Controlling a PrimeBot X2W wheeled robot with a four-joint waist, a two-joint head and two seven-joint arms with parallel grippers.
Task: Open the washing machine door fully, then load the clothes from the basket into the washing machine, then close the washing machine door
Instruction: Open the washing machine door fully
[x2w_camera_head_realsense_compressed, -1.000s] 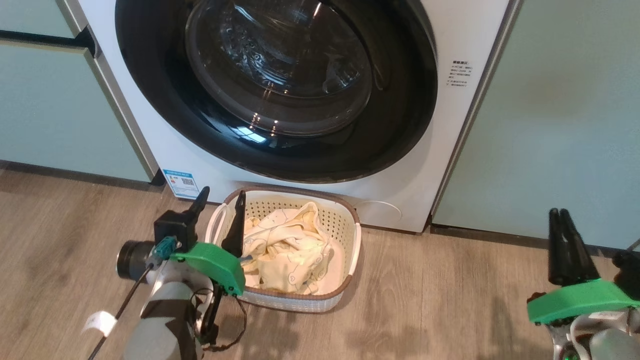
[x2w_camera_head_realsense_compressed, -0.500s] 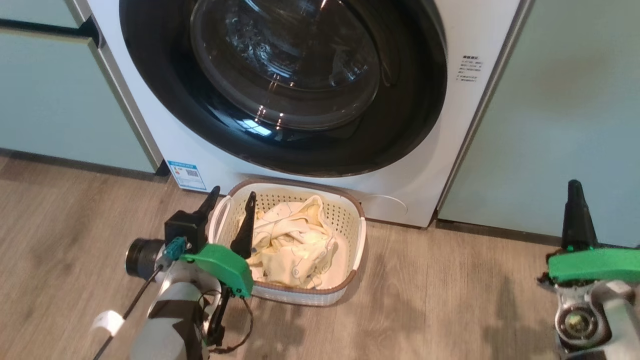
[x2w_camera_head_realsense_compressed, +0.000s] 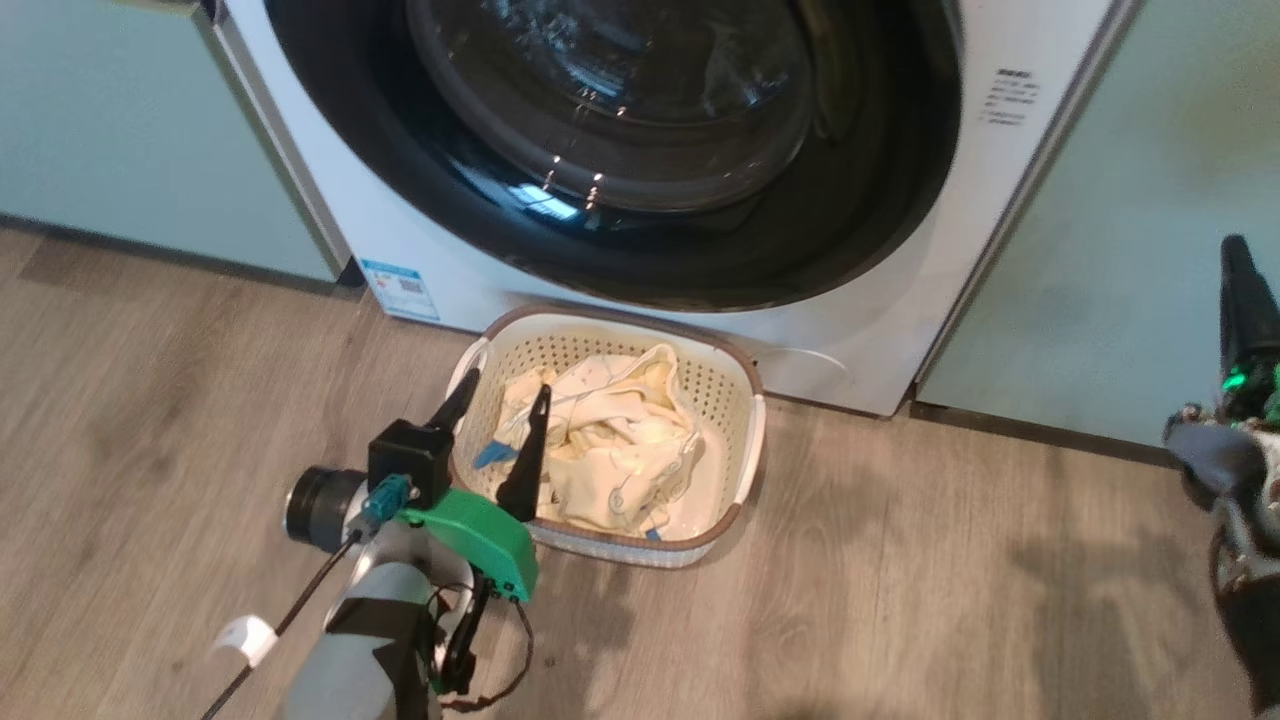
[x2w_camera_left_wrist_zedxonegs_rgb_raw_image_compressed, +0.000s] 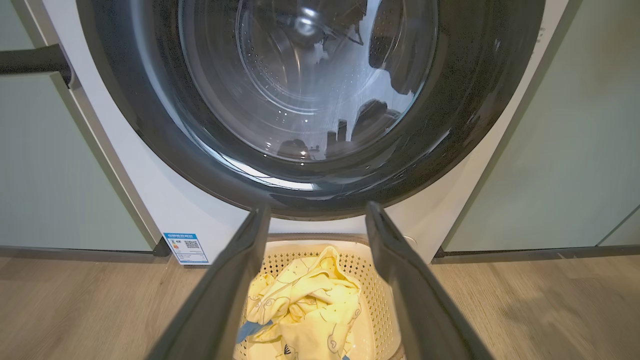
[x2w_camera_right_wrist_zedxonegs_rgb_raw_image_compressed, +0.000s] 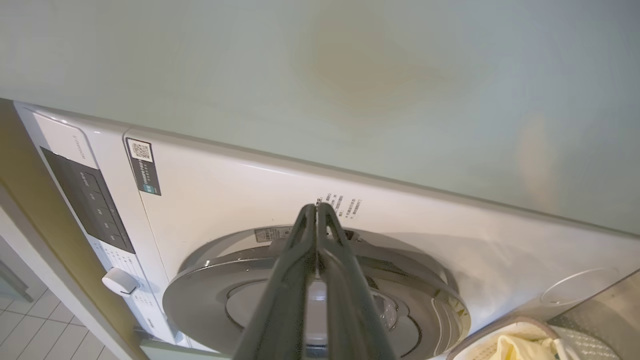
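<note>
Grey-brown wood-look floor (x2w_camera_head_realsense_compressed: 900, 600) w/ pale green cabinets (x2w_camera_head_realsense_compressed: 120, 150) either side of the white washing machine (x2w_camera_head_realsense_compressed: 390, 230); the washing machine door (x2w_camera_head_realsense_compressed: 880, 180) is slightly ajar. Vs a sec ago the head cam has swung, so the scene sits further right in frame. The real change is the right gripper (x2w_camera_head_realsense_compressed: 1236, 250): then low w/ fingers a touch apart, now higher at the frame edge, blurred, fingers pressed together on nothing. No change at the left gripper (x2w_camera_head_realsense_compressed: 506, 383): spread wide over the near-left side of the basket (x2w_camera_head_realsense_compressed: 570, 345), which stands on the floor just before the machine w/ the clothes (x2w_camera_head_realsense_compressed: 620, 450) heaped inside. Right wrist cam adds the control panel (x2w_camera_right_wrist_zedxonegs_rgb_raw_image_compressed: 90, 200), white knob (x2w_camera_right_wrist_zedxonegs_rgb_raw_image_compressed: 119, 281) & QR sticker (x2w_camera_right_wrist_zedxonegs_rgb_raw_image_compressed: 143, 165); left wrist cam gives the drum (x2w_camera_left_wrist_zedxonegs_rgb_raw_image_compressed: 300, 75) thru the glass. Blue label (x2w_camera_left_wrist_zedxonegs_rgb_raw_image_compressed: 186, 247) & side text block (x2w_camera_head_realsense_compressed: 1005, 97): too small to read.
</note>
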